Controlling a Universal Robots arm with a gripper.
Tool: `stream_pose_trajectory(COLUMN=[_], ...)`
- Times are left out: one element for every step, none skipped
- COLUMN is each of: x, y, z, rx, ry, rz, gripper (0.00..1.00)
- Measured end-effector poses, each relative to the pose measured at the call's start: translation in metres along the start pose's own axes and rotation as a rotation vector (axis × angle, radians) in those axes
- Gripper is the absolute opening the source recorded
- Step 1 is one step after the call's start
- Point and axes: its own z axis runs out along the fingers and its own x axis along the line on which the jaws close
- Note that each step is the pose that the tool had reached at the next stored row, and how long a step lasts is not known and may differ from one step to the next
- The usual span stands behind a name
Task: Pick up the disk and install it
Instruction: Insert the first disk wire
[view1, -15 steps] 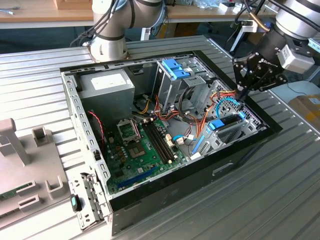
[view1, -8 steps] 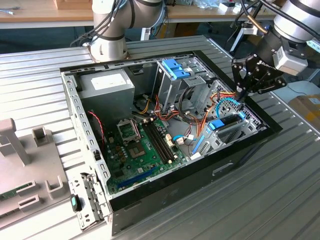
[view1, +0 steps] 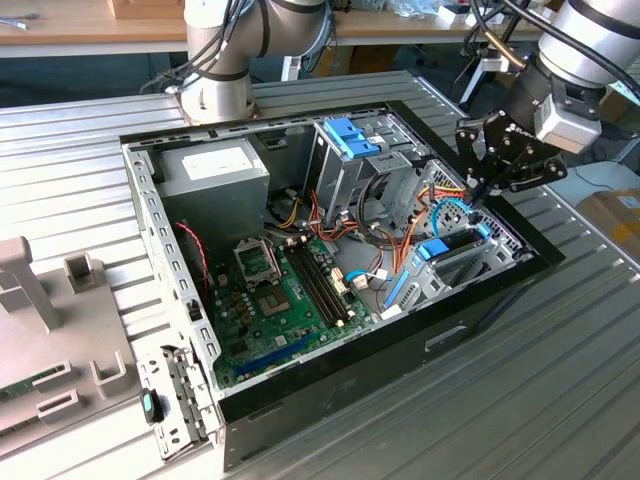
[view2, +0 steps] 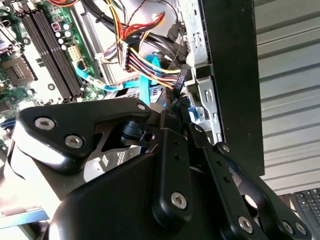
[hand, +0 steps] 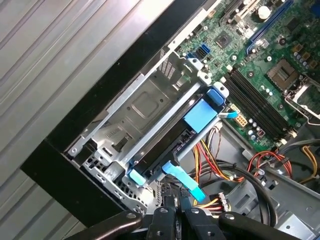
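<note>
Fingers (view1: 478, 190): black, nearly closed, at the exterior view's upper right. They hang over the right-hand end of the open case, just above the bay that holds the disk. In the first wrist view the fingers (hand: 171, 210) end just beside a thin blue cable (hand: 182, 182). Whether they touch it cannot be told.

Surface (view1: 560, 380): ribbed grey metal, carrying the case. A grey plastic fixture (view1: 40, 300) stands at the exterior view's left.

Room: wooden bench (view1: 90, 25) along the back, with the arm's pale base (view1: 215, 95) in front of it, behind the case.

Computer case (view1: 480, 320): black-walled, side panel off, lying flat. Contents:
- green motherboard (view1: 270, 300), lower middle
- grey power supply (view1: 215, 170), upper left
- blue-topped metal drive cage (view1: 350, 140), upper middle
- orange, red and yellow wire bundles (view1: 400, 235), between the cage and the bay
- disk (view1: 445, 250), dark body in a bright blue frame, lying in the grey metal bay at the case's right corner. Whether it is fully seated cannot be told.
</note>
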Motion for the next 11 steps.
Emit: stream_pose_trajectory(x=[-0.0018, -0.0034, -0.0047, -0.0074, -0.0097, -0.0157, -0.018, -0.0186, -0.0187, -0.0186, -0.0186], y=[0.002, 0.0042, 0.0059, 0.0089, 0.0114, 0.0182, 0.0207, 0.0215, 0.0216, 0.0217, 0.0217], z=[0.0002, 0.0004, 0.0005, 0.0005, 0.0006, 0.0007, 0.0007, 0.0007, 0.0007, 0.0008, 0.0011], rx=[-0.0009, -0.0007, -0.0007, -0.0007, -0.0005, 0.0004, 0.0004, 0.0007, 0.0006, 0.0005, 0.0003], ry=[0.0017, 0.0019, 0.002, 0.0022, 0.0024, 0.003, 0.0033, 0.0033, 0.0034, 0.0035, 0.0041], rz=[0.003, 0.003, 0.003, 0.003, 0.003, 0.003, 0.003, 0.003, 0.003, 0.005, 0.011], gripper=[0.15, 0.15, 0.15, 0.15, 0.15, 0.15, 0.15, 0.15, 0.15, 0.15, 0.15])
